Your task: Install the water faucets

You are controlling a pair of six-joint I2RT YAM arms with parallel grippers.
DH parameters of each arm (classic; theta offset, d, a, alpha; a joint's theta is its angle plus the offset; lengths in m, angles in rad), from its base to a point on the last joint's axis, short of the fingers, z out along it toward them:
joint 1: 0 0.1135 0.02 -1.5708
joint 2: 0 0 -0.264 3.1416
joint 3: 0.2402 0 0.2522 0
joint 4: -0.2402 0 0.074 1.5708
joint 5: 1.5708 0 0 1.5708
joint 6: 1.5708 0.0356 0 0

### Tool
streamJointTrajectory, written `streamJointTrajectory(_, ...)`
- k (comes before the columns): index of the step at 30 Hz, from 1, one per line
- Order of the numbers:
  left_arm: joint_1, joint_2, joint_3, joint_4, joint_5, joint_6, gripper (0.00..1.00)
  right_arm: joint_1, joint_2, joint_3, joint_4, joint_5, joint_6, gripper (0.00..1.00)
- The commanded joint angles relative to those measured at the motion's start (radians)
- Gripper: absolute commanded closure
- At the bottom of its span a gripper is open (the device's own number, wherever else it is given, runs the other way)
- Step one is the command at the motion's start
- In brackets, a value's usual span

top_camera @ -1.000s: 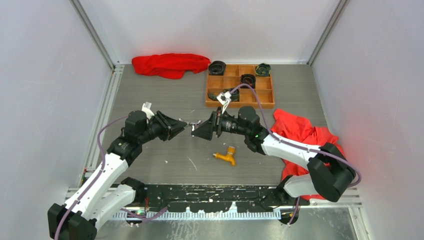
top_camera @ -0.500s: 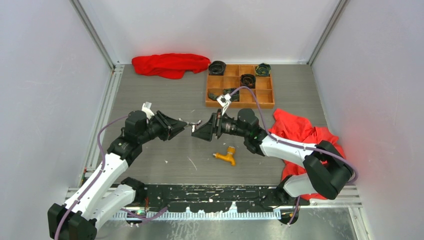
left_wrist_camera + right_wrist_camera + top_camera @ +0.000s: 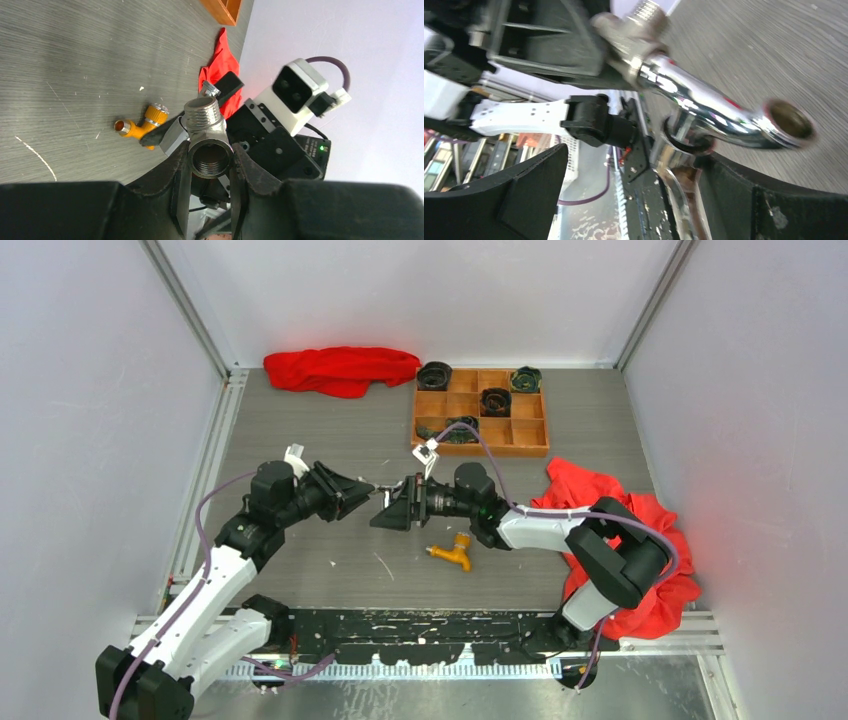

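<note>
The orange-yellow faucet [image 3: 452, 552] lies on its side on the worktop [image 3: 300, 420], nearest the arm bases and apart from both arms. Just beyond it, above the worktop, the left arm's fingers [image 3: 177, 180] are clamped on the threaded body of the silver faucet [image 3: 207, 135], whose curved spout reaches into the gap between the right arm's fingers [image 3: 514, 195], which stand wide apart; whether they touch it cannot be told. Farthest back sit a wooden tray [image 3: 480, 448] holding dark round pieces [image 3: 434, 375] and a red cloth [image 3: 340, 368].
</note>
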Motion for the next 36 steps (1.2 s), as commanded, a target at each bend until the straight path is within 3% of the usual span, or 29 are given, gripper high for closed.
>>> streamJointTrajectory(1,-0.003,-0.016,0.028,0.098,0.021,0.009,1.00,0.004,-0.036,0.013,0.263,-0.078,0.071,0.00)
streamJointTrajectory(6,-0.003,-0.005,0.023,0.099,0.020,0.017,1.00,0.004,-0.066,-0.014,0.397,-0.106,0.158,0.00)
streamJointTrajectory(25,-0.003,-0.007,0.014,0.099,0.016,0.017,1.00,0.004,-0.185,0.001,0.374,-0.109,0.174,0.00)
streamJointTrajectory(36,-0.004,-0.012,0.014,0.103,0.036,0.015,1.00,-0.006,-0.200,-0.022,0.336,0.090,0.144,0.00)
